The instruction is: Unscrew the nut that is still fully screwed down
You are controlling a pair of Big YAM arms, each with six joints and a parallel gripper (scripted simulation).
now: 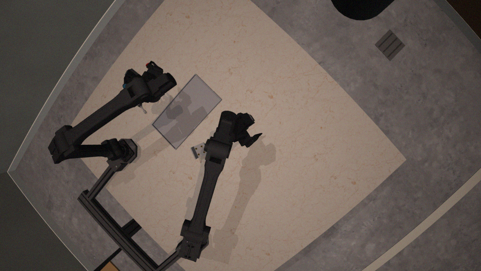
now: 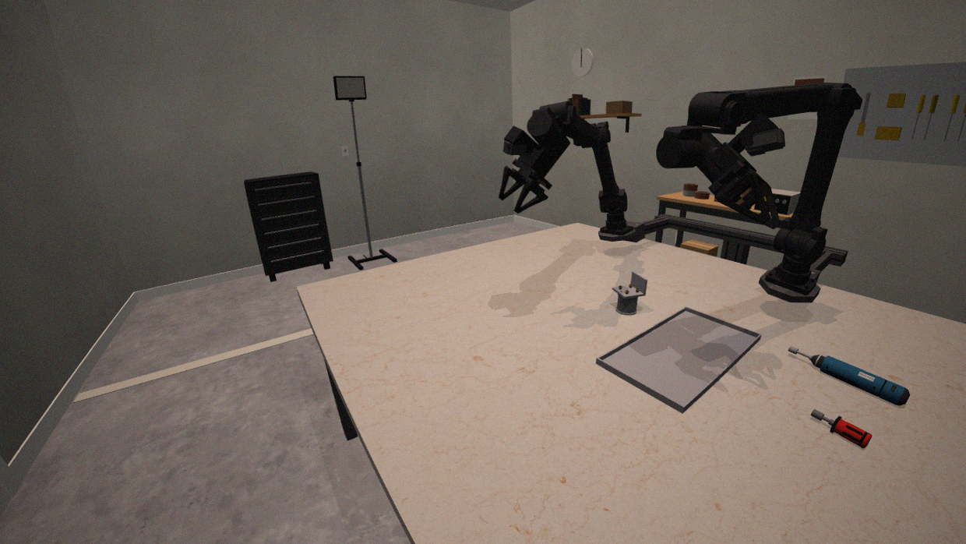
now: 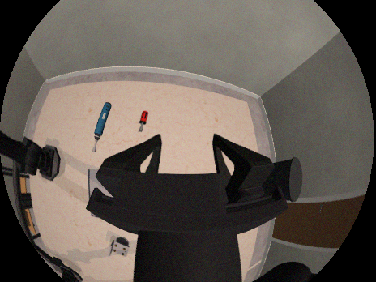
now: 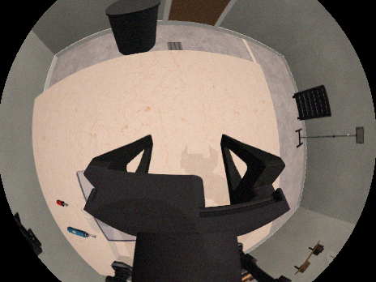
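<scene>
The joint module (image 2: 626,305) (image 3: 122,240) stands upright on the table. Its grey bracket (image 1: 199,151) (image 2: 639,284) (image 3: 120,247) sits on top, with several small brass-coloured nuts; their heights are too small to tell. The blue electric nut driver (image 2: 861,378) (image 3: 102,119) (image 4: 77,232) lies on the table, partly hidden under the left arm in the top view. The red hand driver (image 2: 850,432) (image 3: 143,117) (image 4: 60,202) lies beside it. My left gripper (image 3: 186,138) is open and empty, high above the table. My right gripper (image 4: 186,138) (image 2: 510,204) is open and empty, raised beyond the module.
A shallow grey tray (image 1: 209,97) (image 2: 639,361) lies between the module and the drivers, with arm shadows on it. The right forearm (image 1: 211,168) passes over the module's side in the top view. The frame beam (image 1: 116,230) joins both arm bases.
</scene>
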